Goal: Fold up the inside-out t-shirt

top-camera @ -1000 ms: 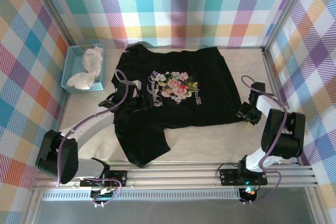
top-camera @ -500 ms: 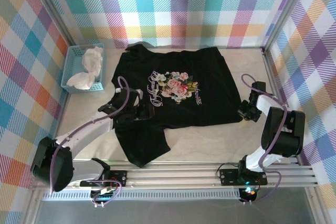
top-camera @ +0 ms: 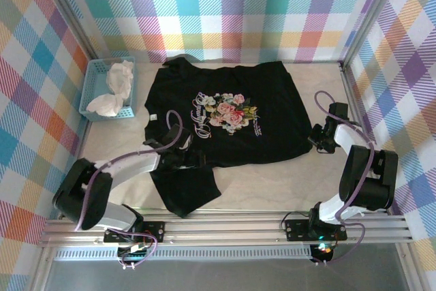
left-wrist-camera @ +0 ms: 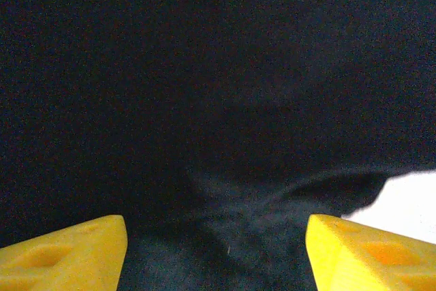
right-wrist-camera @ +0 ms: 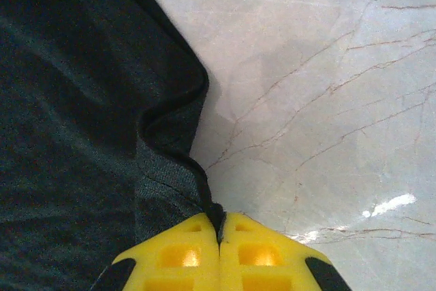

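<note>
The black t-shirt lies spread on the table, its rose print facing up, with one flap reaching toward the near edge. My left gripper hovers low over the shirt's near-left part. In the left wrist view this gripper is open, its yellow fingertips wide apart over dark wrinkled fabric. My right gripper sits at the shirt's right edge. In the right wrist view it is shut on the hem of the t-shirt.
A light-blue basket holding a white cloth stands at the back left. Bare marble table lies right of the shirt and along the near edge. Checked walls enclose the sides and back.
The left arm has swung lower and toward the near edge, bringing its gripper further onto the shirt's near-left part. The right gripper has shifted slightly toward the back with the hem.
</note>
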Robot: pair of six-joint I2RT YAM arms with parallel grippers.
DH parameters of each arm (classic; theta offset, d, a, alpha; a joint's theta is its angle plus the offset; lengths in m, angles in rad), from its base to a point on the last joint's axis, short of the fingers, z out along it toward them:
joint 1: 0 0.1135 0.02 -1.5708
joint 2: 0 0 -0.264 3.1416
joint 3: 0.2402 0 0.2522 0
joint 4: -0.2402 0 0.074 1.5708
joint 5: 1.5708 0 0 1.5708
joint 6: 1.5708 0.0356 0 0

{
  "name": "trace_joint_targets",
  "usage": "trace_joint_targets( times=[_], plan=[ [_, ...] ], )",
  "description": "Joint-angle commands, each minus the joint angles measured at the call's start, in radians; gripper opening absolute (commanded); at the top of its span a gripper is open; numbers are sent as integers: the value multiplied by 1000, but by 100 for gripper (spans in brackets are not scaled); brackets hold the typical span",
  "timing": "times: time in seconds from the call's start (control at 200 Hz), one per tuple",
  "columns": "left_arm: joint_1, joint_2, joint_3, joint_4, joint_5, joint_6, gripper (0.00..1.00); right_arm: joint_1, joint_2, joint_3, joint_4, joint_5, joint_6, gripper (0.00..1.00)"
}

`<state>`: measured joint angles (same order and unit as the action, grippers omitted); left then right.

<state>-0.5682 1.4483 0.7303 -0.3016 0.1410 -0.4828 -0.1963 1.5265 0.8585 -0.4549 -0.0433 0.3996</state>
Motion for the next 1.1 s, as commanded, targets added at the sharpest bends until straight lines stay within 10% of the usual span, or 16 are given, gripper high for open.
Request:
trace_joint_targets(
  times=[0.0,0.485,0.885,1.095],
  plan=[
    [-1,70,63,106,-8,9,70,-5,-25,4,22,-35,-22,4],
    [34,483,487,68,-26,147,70,-5,-39,7,22,-32,-23,4],
    [-182,-162,18,-250,-261,-12,71,-5,-83,2,18,-42,-31,4],
    [-394,-203,-38,-422,-273,-172,71,-5,-97,6,18,-50,-33,4]
  ],
)
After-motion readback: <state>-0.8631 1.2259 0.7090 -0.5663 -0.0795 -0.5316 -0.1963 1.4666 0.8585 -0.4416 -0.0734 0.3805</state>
